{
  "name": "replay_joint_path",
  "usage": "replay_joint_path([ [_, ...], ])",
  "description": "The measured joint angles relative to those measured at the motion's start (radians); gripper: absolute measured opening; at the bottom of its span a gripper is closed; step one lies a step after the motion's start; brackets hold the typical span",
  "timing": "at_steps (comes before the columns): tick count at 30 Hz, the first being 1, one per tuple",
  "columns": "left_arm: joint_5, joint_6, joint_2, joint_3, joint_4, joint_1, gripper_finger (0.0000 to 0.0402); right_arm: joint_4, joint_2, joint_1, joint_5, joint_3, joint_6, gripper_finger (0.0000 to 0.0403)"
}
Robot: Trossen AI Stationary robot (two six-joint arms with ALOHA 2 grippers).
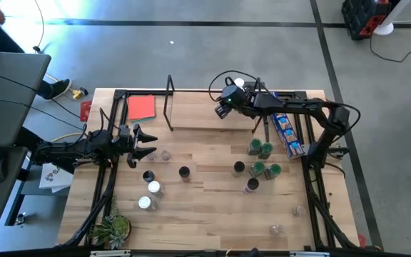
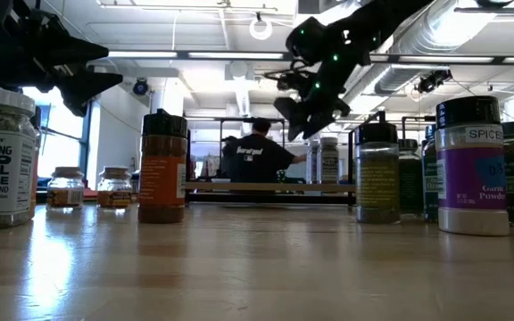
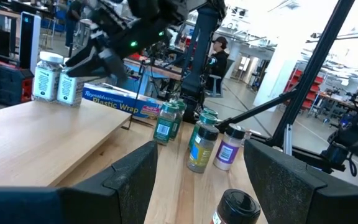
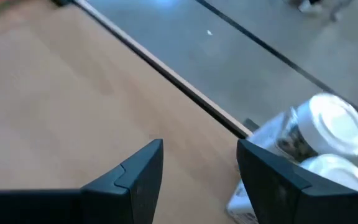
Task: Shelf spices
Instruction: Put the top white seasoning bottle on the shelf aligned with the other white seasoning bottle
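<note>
Shelf (image 1: 212,118) at table (image 1: 212,214) far edge, two white-lid jars (image 4: 328,127) on its right end. Right gripper (image 1: 222,108) spread, empty, above shelf; retracting could clip them. Left gripper (image 1: 145,143) spread, empty, left edge. Remaining jars (image 1: 262,168) mid-table. Labels: "Garlic Powder" (image 2: 473,169), "Plastic Wrap" box (image 3: 120,102).

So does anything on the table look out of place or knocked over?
Nothing looks spilled or toppled. The one stray is a long blue box lying flat among the green-lidded jars near the right end of the shelf; it is no spice jar.
</note>
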Motion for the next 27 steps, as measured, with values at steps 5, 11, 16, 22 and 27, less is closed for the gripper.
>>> replay_joint_path([
  [5,0.006,-0.029,0.0,0.0,0.006,0.0,0.0236,-0.077,-0.034,0.045,0.036,0.103,-0.043,0.0199],
  [11,0.006,-0.045,0.0,0.0,0.01,0.0,0.0236,-0.505,-0.041,-0.001,0.22,0.326,0.112,0.0199],
  [16,0.006,-0.046,0.0,0.0,0.009,0.0,0.0236,-0.616,-0.041,-0.084,0.163,0.348,0.159,0.0199],
  [22,0.006,-0.051,0.0,0.0,0.009,0.0,0.0236,-0.586,-0.039,-0.152,0.08,0.252,0.183,0.0199],
  [27,0.006,-0.051,0.0,0.0,0.008,0.0,0.0236,-0.55,-0.039,-0.17,0.056,0.221,0.18,0.0199],
])
